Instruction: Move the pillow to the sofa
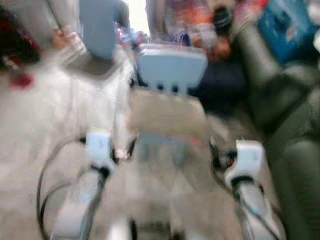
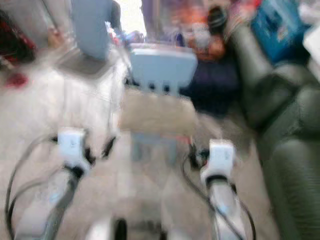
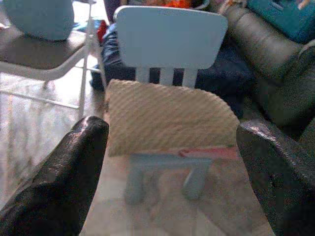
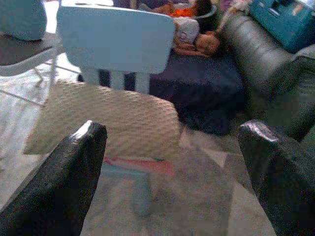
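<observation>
Ahead, both jaws spread wide and gripping nothing: left gripper (image 3: pixel 167 162) and right gripper (image 4: pixel 172 162) short of a beige textured pillow (image 3: pixel 165 118). Resting on the seat of a small pale blue plastic chair (image 3: pixel 170 37). Off to the right, well apart, a dark green leather sofa (image 1: pixel 292 150).

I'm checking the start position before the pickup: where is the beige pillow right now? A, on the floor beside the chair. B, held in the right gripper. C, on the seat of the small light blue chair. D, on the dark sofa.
C: the beige pillow lies across the seat of the small light blue chair, below its backrest.
</observation>
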